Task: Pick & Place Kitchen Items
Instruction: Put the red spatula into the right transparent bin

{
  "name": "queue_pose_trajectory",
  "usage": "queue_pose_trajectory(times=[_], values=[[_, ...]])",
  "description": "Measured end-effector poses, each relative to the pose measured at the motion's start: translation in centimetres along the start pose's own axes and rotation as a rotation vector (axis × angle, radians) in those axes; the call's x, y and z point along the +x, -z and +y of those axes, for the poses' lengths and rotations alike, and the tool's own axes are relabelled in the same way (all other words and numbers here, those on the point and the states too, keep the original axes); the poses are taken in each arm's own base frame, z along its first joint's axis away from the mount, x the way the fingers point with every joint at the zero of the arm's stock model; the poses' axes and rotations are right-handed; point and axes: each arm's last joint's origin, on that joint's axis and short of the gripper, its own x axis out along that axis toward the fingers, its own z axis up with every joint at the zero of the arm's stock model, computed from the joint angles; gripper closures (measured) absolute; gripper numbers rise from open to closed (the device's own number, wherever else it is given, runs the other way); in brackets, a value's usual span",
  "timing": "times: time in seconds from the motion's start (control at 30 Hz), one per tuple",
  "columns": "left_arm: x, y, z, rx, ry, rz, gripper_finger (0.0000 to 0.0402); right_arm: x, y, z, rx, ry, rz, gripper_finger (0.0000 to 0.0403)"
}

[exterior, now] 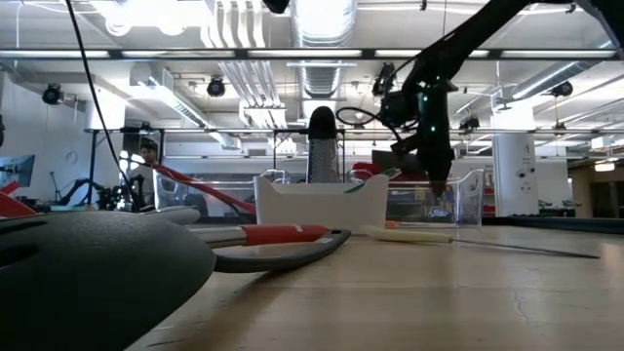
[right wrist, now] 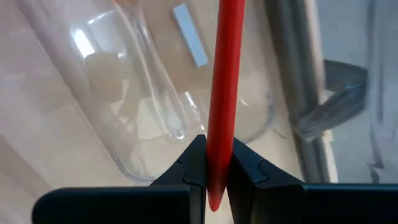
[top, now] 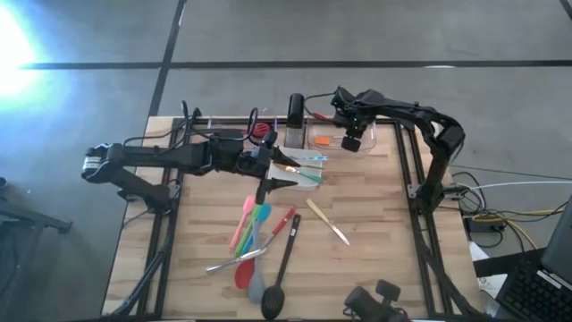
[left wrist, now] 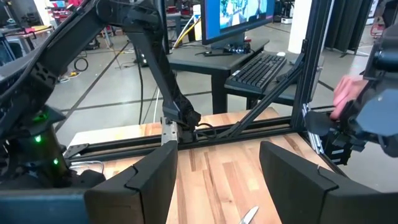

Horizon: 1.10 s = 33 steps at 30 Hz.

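— Right gripper (right wrist: 217,171), what is it doing?
— Clamped on a red utensil handle (right wrist: 225,81), above a clear plastic bin (top: 380,136) at the table's far edge.
— And the left gripper (left wrist: 217,180)?
— Fingers spread, holding nothing, high above the white dish (top: 299,172).
— Where are the other utensils?
— Loose on the table: pink spatula (top: 241,224), blue spoon (top: 261,217), black spoon (top: 279,282), wooden-handled knife (top: 327,222).

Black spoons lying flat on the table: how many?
1. The black spoon lies at the right of the loose pile, bowl pointing away from the bins. More may hide inside them.
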Motion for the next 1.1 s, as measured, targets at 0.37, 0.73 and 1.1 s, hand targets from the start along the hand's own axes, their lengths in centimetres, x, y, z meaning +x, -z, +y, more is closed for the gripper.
queue_pose_trajectory(times=[0.37, 0.73, 1.1], values=[[0.0, 0.0, 0.0, 0.0, 0.0, 0.0, 0.017, 1.8, -0.2, 0.3, -0.02, -0.025, 0.058, 0.0378], [0.0, 0.0, 0.0, 0.0, 0.0, 0.0, 0.017, 4.0, -0.5, 0.5, -0.053, -0.064, 0.119, 0.0375], [0.0, 0.0, 0.0, 0.0, 0.0, 0.0, 0.017, 3.8, -0.6, 0.4, -0.049, -0.047, 0.119, 0.036]])
